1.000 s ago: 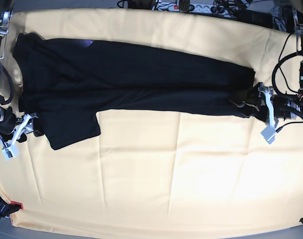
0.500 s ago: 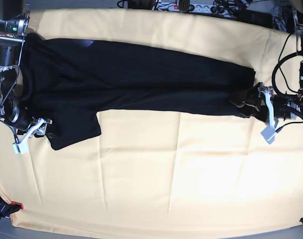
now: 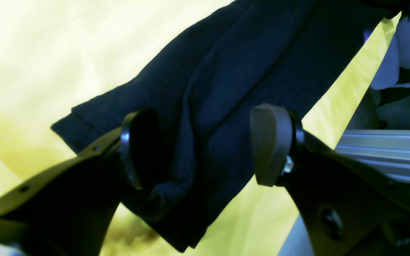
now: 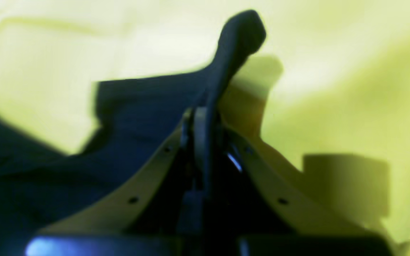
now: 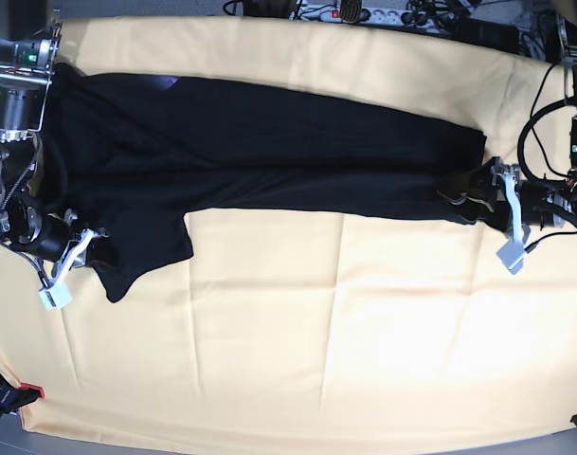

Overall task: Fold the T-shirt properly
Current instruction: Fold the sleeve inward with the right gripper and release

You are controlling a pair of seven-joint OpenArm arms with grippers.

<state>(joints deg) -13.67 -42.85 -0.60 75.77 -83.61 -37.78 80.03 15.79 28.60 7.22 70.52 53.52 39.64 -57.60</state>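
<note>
The black T-shirt (image 5: 269,142) lies folded into a long band across the far half of the table, plain side up. Its sleeve (image 5: 141,248) sticks out toward the front at the left. My right gripper (image 5: 91,248) is shut on that sleeve's outer edge. In the right wrist view the right gripper (image 4: 205,131) pinches the black cloth, and a tip of cloth (image 4: 242,32) stands up above the jaws. My left gripper (image 5: 463,197) stands open at the shirt's right end. Hem cloth (image 3: 205,106) lies between its two fingers (image 3: 271,142), ungripped.
A pale yellow tablecloth (image 5: 316,332) covers the whole table. A power strip and cables (image 5: 345,11) run along the back edge. A red-tipped clamp (image 5: 27,391) sits at the front left corner. An aluminium rail (image 3: 386,149) runs past the table's back edge.
My right gripper has moved in from the left table edge to the sleeve and shut on it, and the sleeve's outer corner has bunched. The left arm has not moved.
</note>
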